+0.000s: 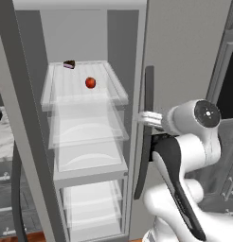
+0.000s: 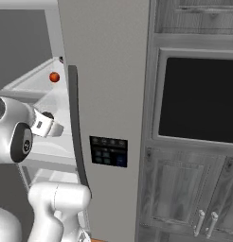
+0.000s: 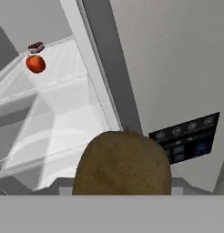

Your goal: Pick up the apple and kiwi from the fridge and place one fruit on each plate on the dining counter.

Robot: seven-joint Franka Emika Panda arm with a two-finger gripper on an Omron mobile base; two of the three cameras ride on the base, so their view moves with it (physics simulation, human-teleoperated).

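Gripper (image 3: 122, 193) closed on the kiwi (image 3: 122, 166) just outside the open fridge (image 1: 184, 56), apple (image 1: 90, 82) waiting on its upper shelf. Carry step underway; next likely a drive to the dining counter's plates.

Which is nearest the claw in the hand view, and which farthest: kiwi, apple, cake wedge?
1. Kiwi: right at the claw, large at the bottom of the view.
2. Apple: far back on the upper fridge shelf, upper left.
3. Cake wedge: just behind the apple.
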